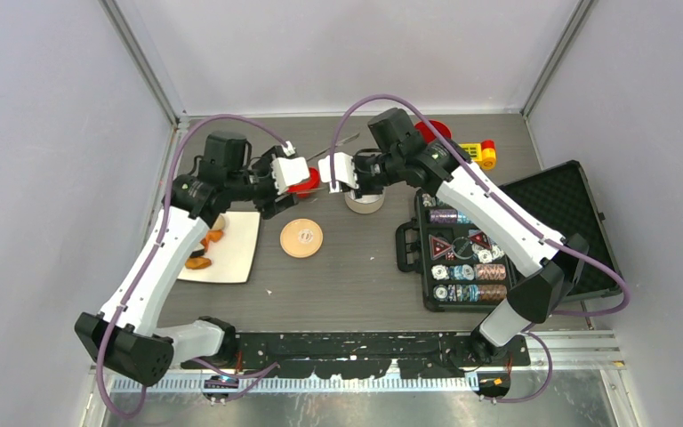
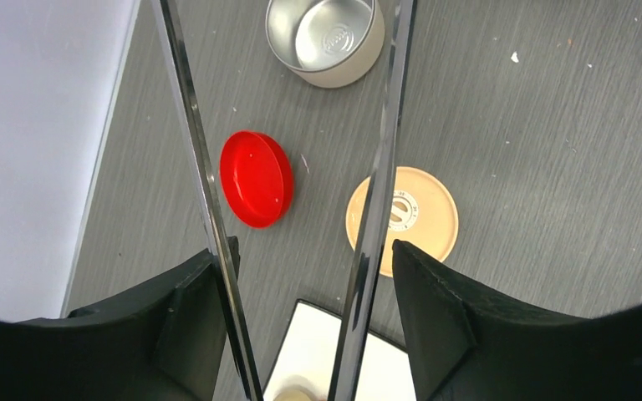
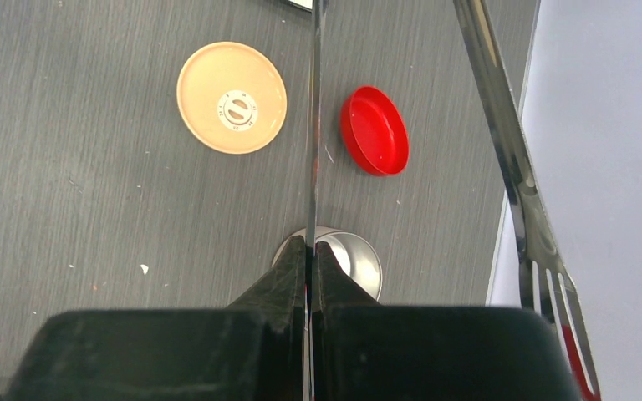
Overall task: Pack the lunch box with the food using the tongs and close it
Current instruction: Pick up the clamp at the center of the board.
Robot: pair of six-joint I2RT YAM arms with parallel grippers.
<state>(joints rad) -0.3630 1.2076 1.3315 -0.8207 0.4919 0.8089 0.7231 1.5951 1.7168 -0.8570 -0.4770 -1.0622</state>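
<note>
**Grip state.** The long thin silver metal tongs are held off the table between the two pincers.
- The right pincer is pressed together on one tong arm, pinching it edge-on. The second arm runs free beside that pincer and ends in a flattened slotted tip.
- The left pincer stands spread, with both tong arms passing between its fingers. One arm lies against one finger, and the other shows a narrow gap to the opposite finger. No squeeze on the pair is evident.

**Appearance.** The tongs are two narrow, mirror-bright strips that diverge away from the left pincer toward the tips. The joined end is out of view behind that pincer's fingers.

**Handling (judged).**
- The tongs are probably light, stiff along their length and springy across the pair.
- The polished steel is likely slippery against the pads, so a strip may twist or slide.
- The suitable hold is across both arms, nearer the joined end than the tips, so that closing the pincer closes the tips.
- A hold on one arm alone, as at the right pincer, supports the tool but cannot work it.

**Positions.**
- The small round shiny steel lunch box stands open and empty on the table, ahead of the left pincer's fingertips and below the right pincer.
- Its flat tan round lid lies just ahead of the left pincer.
- The orange-brown food pieces rest on a white square plate, below and behind the left pincer.
</note>
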